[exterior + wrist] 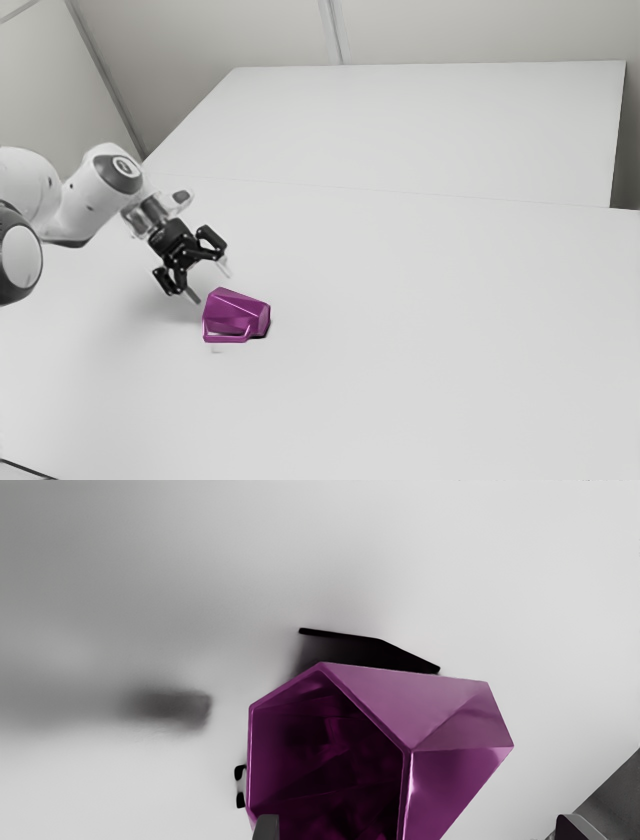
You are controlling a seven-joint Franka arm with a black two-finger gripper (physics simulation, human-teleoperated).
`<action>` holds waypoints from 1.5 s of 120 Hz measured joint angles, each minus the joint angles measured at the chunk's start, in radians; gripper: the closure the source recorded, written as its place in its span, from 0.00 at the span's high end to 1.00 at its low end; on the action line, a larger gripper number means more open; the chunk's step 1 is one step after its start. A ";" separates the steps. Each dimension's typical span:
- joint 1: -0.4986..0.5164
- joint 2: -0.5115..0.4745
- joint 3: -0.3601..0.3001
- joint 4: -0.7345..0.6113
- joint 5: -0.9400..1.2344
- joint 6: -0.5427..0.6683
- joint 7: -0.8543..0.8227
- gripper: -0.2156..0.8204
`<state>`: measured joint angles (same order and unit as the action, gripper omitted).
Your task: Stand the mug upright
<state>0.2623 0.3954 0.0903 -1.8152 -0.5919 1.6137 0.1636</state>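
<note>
The mug [237, 311] is lying on its side, well in from the desk's [450, 340] far edge. The gripper [211, 284] is hovering spread; stiff, possibly slippery facets are favouring a firm grasp near the rim.

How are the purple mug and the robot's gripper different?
The mug is shiny purple, but the gripper is mostly black.
The mug lies tipped on its side on the table, while the gripper hangs in the air at the end of the arm.
The mug is a hollow cup with a handle; the gripper has two fingers, spread apart.
Both have an opening: the mug's mouth and the gripper's gap.
</note>
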 joint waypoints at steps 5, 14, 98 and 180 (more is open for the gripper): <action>0.000 0.008 0.001 0.000 -0.015 0.001 0.006 0.79; 0.000 0.017 0.010 0.000 -0.051 0.001 0.016 0.79; -0.023 0.032 0.008 -0.036 -0.184 -0.006 0.056 0.34; -0.153 -0.132 -0.048 -0.026 0.098 0.102 0.009 0.04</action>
<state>0.1092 0.2634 0.0424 -1.8417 -0.4940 1.7158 0.1723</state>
